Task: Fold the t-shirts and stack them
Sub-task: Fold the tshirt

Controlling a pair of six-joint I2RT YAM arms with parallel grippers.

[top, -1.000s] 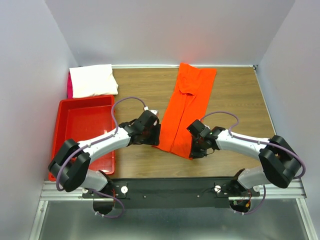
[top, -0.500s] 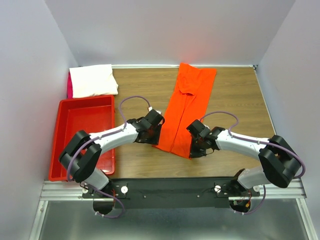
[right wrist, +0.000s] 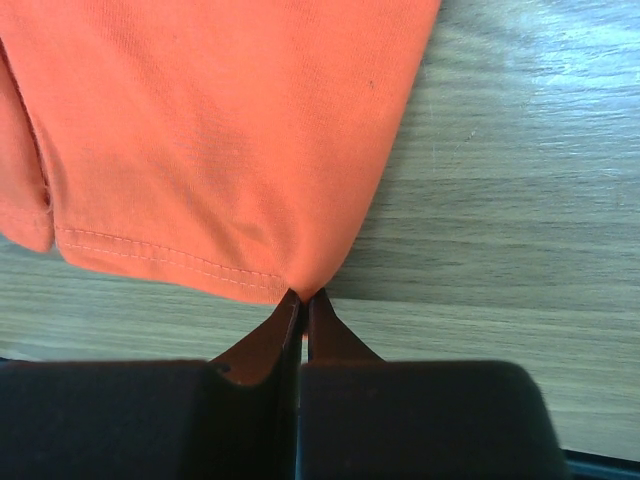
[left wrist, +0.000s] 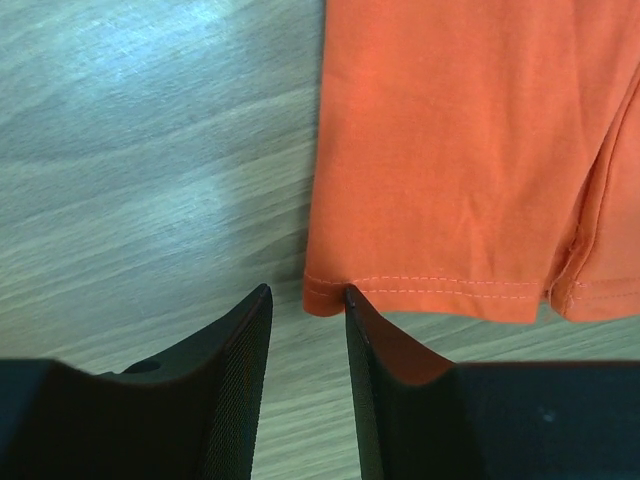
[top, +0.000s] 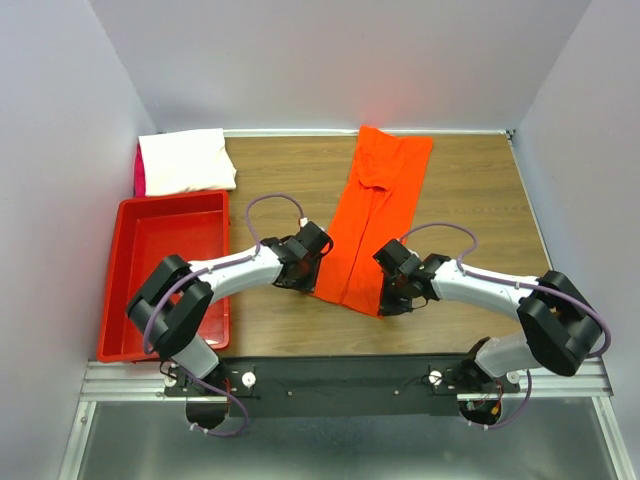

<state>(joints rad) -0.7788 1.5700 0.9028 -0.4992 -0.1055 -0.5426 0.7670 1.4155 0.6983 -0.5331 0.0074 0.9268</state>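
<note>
An orange-red t-shirt (top: 375, 215) lies folded lengthwise in a long strip across the table's middle, hem toward me. My left gripper (top: 312, 283) is open at the hem's left corner (left wrist: 322, 296); the right finger touches the hem edge and the corner lies just ahead of the gap. My right gripper (top: 383, 303) is shut on the hem's right corner (right wrist: 300, 285). A folded white t-shirt (top: 185, 160) lies at the back left, with a pink one (top: 139, 172) peeking out beside it.
A rigid red plastic bin (top: 150, 270) stands at the left, beside my left arm. Grey walls enclose the wooden table (top: 480, 200) on three sides. A black rail runs along the near edge.
My left gripper has moved right and slightly down to the hem's left corner. The right arm and the shirt have not moved.
</note>
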